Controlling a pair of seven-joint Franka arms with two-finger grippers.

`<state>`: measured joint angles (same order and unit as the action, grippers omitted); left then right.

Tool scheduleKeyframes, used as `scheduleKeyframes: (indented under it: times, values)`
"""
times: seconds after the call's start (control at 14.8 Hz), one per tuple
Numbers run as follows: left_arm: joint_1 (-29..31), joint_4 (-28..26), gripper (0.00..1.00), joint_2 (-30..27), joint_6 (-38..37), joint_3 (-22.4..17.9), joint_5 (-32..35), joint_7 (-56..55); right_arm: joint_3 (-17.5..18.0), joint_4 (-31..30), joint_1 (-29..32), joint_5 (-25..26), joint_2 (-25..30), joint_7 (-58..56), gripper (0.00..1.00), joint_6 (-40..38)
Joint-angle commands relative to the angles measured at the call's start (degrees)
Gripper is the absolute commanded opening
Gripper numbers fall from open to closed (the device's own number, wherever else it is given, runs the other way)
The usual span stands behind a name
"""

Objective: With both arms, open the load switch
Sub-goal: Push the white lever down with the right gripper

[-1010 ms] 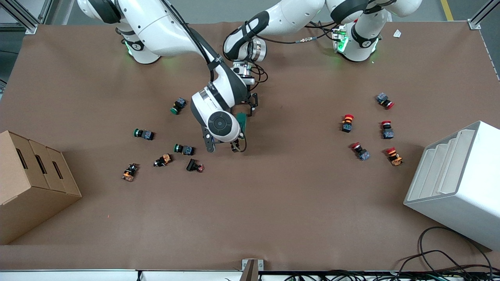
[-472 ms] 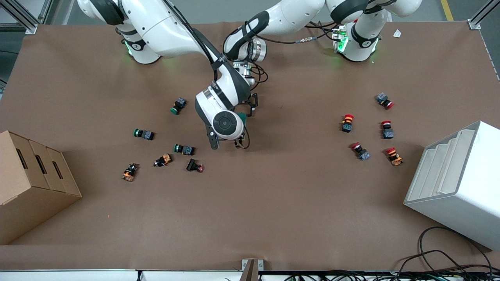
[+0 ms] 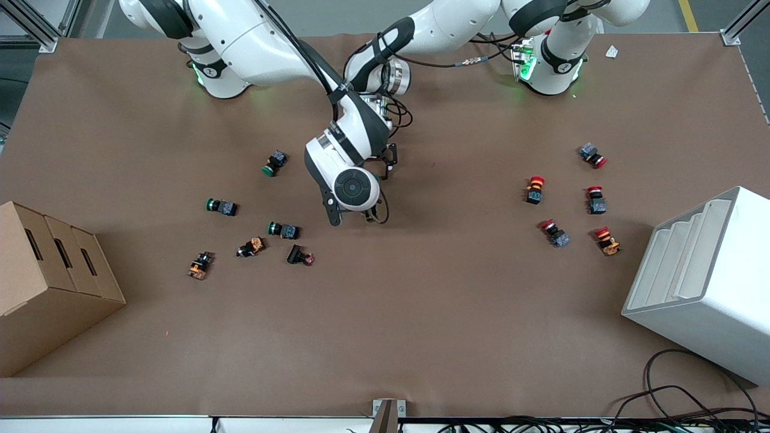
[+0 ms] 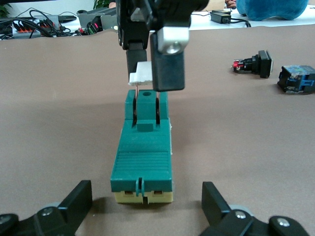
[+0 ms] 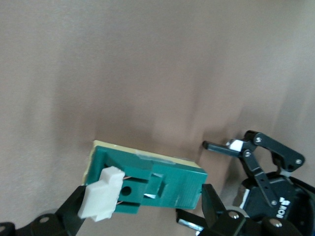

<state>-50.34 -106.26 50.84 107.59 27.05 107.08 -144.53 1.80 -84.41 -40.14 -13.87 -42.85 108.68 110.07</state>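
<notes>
The load switch (image 4: 142,157) is a dark green block on a cream base, lying flat on the brown table with its white lever (image 4: 140,73) raised at one end. My left gripper (image 4: 146,201) is open, its fingers (image 4: 81,196) standing either side of the end without the lever, apart from it. My right gripper (image 5: 142,209) is open over the lever end (image 5: 101,199), with the lever close against one finger (image 5: 74,209). In the front view the right arm's wrist (image 3: 355,189) covers nearly all of the switch, and the left gripper (image 3: 390,162) shows beside that wrist.
Green-capped push-buttons (image 3: 283,230) lie scattered toward the right arm's end, and red-capped ones (image 3: 554,233) toward the left arm's end. A cardboard box (image 3: 48,282) stands at the right arm's end. A white rack (image 3: 704,282) stands at the left arm's end.
The right arm's wrist has shifted a little toward the left gripper and now covers the green switch that showed beside it before. The left arm has stayed put.
</notes>
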Motion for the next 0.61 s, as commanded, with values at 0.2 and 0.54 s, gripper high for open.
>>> scheduleKeyframes:
  times: [0.2, 0.54]
  values:
    - [-0.3, 0.3, 0.99, 1.9, 0.8, -0.6, 1.0, -0.6, 0.7, 2.8, 0.9, -1.0, 0.7, 0.4, 1.00, -7.7]
    - [-0.3, 0.1, 0.99, 2.0, 0.7, -0.7, 1.0, -0.7, 0.8, 2.8, 0.7, -1.0, 1.2, 0.3, 1.00, -10.1]
